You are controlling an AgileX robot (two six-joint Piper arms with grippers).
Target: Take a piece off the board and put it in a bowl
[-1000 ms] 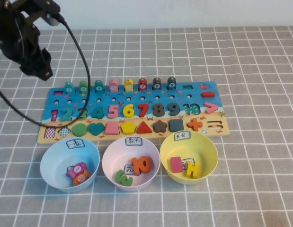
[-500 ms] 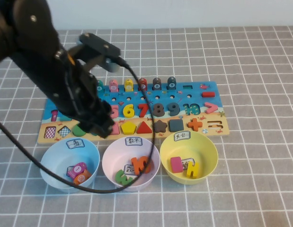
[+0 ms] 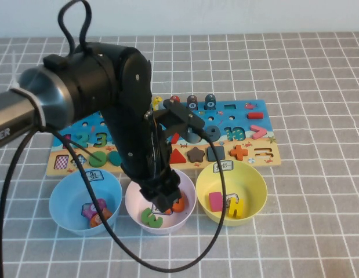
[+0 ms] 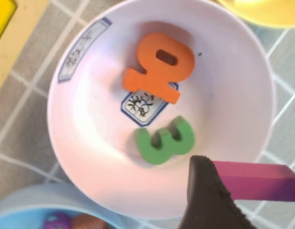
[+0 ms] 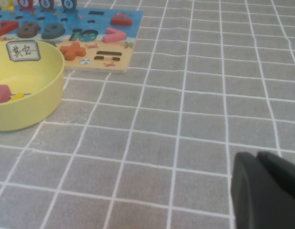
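Left gripper (image 4: pixel 252 183) hangs directly over the pink bowl (image 3: pixel 133 200), its fingers (image 4: pixel 204 191) clamped on the pink piece (image 4: pixel 254 180), which lies flat between them just above the bowl's near rim. Beneath it sit an orange numeral (image 4: pixel 159 67) and a green 3 (image 4: pixel 164 140) (so this bowl seems to collect numbers). Holding the piece inside the rim's span should let it drop in cleanly. Behind the arm lies the board (image 3: pixel 249 136). Right gripper (image 5: pixel 264 191) rests low over bare cloth, well away, its fingers together.
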